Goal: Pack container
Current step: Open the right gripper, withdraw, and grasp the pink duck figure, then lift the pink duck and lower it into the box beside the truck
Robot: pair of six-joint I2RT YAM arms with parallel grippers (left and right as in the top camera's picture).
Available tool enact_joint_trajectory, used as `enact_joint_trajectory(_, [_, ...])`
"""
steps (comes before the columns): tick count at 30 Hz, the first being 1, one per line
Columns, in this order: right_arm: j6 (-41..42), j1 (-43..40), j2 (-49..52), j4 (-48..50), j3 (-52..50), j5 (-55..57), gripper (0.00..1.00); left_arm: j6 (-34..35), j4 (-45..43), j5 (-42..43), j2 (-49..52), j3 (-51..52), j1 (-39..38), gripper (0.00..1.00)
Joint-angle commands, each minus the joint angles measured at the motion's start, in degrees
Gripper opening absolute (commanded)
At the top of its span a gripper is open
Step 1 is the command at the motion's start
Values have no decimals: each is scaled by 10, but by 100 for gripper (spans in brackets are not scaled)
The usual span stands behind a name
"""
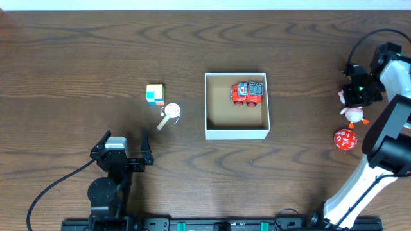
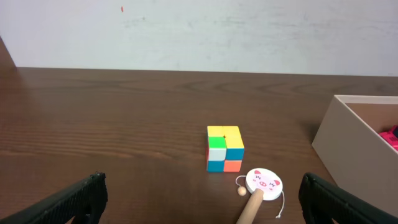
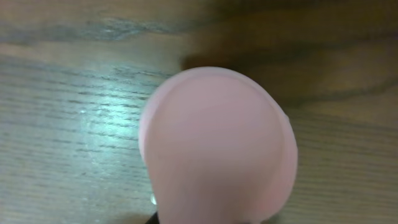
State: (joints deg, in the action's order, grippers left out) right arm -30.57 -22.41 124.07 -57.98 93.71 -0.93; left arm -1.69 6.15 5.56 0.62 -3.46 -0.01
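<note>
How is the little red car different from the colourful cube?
The red toy car sits inside the white cardboard box; the multicoloured puzzle cube stands outside on the brown wooden table. The car is mostly red with dark parts; the cube shows yellow, green, blue and orange squares. Both are small toys.

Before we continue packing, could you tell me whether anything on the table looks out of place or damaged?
Nothing looks spilled or damaged. The container sits square with a red toy truck inside. One oddity: a pink toy fills the right wrist view, too close and blurred.
</note>
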Motion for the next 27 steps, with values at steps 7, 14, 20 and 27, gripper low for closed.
enact_joint_trajectory(7, [3,88,-104,-8,27,-1,2,0,6,-7,-4,17,3,98])
enact_joint_trajectory(14, [3,205,-207,26,59,-2,1,0,6,-7,-4,17,3,98])
enact_joint_trajectory(20, [0,321,-258,100,59,-2,1,0,6,-7,-4,17,3,98])
enact_joint_trajectory(27, [3,434,-254,120,59,-2,1,0,6,-7,-4,17,3,98])
